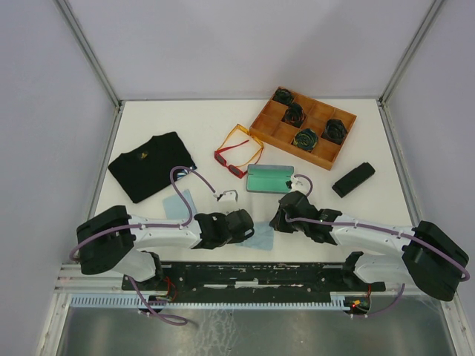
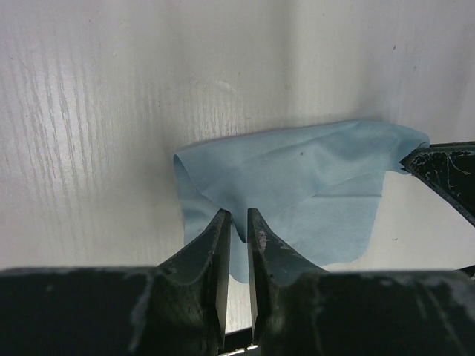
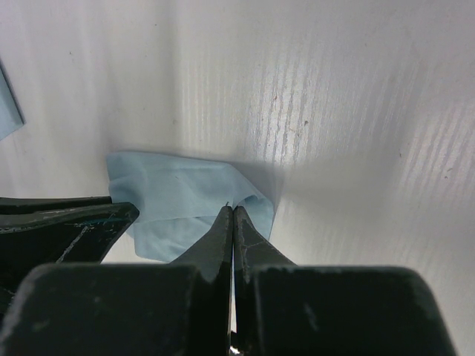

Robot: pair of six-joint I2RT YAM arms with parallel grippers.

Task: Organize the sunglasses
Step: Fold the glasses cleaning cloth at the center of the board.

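At the far left of your white tabletop lies a black folded shirt. Just beside it, nearer to you, a flat light blue cloth lies by your left arm. Your left end effector is low over a crumpled light blue cloth. Its fingers stand a little apart with a fold of that cloth between them. You cannot tell if they pinch it.

Farther back, near the middle, the red plastic sunglasses and the see-through orange-yellow sunglasses lie together, one over the other. Both are out on the tabletop, just beside the tray.

Your right end effector is clenched tight on the other end of the crumpled cloth. Behind it lies an open mint green case. To the right is a wooden tray with little boxes, and dark rolled things sit in some of them. A long black case lies nearby.
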